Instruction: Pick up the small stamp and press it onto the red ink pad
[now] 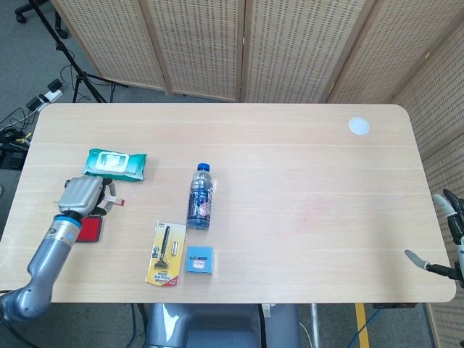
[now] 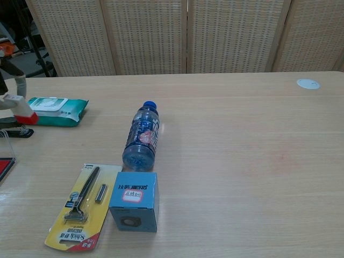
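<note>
My left hand (image 1: 83,194) pinches the small stamp (image 1: 114,203), a white body with a red base, and holds it in the air just above and right of the red ink pad (image 1: 92,230). The arm hides most of the pad in the head view. In the chest view the stamp (image 2: 21,112) hangs at the far left edge, tilted, with only a sliver of the red ink pad (image 2: 4,166) showing below it. My right hand (image 1: 446,239) hangs off the table's right edge, fingers apart and holding nothing.
A green wipes pack (image 1: 114,163) lies behind the left hand, with a black stapler (image 2: 16,133) in front of it. A water bottle (image 1: 201,196) lies mid-table, beside a razor card (image 1: 166,254) and a blue box (image 1: 199,259). A white disc (image 1: 358,126) lies far right.
</note>
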Controlling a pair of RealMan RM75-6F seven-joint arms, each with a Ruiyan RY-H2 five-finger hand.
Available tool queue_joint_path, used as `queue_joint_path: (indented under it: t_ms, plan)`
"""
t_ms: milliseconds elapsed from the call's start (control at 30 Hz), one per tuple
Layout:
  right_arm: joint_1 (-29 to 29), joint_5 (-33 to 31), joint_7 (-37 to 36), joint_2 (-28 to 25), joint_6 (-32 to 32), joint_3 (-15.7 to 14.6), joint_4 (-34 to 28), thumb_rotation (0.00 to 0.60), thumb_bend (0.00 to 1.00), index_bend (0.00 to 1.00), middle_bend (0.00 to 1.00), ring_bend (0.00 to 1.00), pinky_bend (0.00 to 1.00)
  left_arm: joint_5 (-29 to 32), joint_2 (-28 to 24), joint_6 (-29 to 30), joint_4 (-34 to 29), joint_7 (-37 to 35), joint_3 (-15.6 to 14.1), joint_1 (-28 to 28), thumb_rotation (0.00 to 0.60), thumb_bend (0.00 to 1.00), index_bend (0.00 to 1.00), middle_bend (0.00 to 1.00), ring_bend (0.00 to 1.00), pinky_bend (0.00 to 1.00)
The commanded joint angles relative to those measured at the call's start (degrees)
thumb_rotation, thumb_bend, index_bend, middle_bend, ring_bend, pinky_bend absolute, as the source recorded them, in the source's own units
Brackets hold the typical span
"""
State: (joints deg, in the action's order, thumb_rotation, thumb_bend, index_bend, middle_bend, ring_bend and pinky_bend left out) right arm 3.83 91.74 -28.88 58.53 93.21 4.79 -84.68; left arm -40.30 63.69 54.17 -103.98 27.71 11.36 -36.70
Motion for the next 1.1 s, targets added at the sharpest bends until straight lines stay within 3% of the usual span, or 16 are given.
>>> queue_joint_path:
  t_ms: [33, 400, 900, 1100]
  plan:
    - [0.0, 0.2, 0.1, 0.0, 0.1, -0.1, -0.2, 0.600, 0.00, 0.00, 0.00, 0.00, 0.00, -4.6, -2.4, -1.3, -0.3, -4.3, -2.7, 3.2, 0.600, 0.38, 0.63, 1.00, 0.96, 1.00]
    - [0.1, 0.4, 0.7, 0.0, 0.0, -0.2, -0.4, 0.600, 0.00, 0.00, 0.00, 0.00, 0.00, -18.1, -0.8, -2.0, 8.6, -18.9, -7.2, 9.8, 0.600, 0.39, 0.63, 1.00, 0.96, 1.00]
    - [0.0, 0.6, 0.7, 0.0, 0.2, -0.3, -0.4, 0.600, 0.00, 0.00, 0.00, 0.00, 0.00, -20.6, 2.6, -9.5, 23.9, -33.0, -8.1, 11.6, 0.600, 0.39, 0.64, 1.00, 0.96, 1.00]
    - [0.1, 0.5, 1.2, 0.1, 0.1, -0.3, -0.6, 0.600, 0.00, 0.00, 0.00, 0.00, 0.00, -22.0, 3.3, -11.6, 26.8, -35.5, -8.2, 11.4, 0.600, 0.39, 0.64, 1.00, 0.96, 1.00]
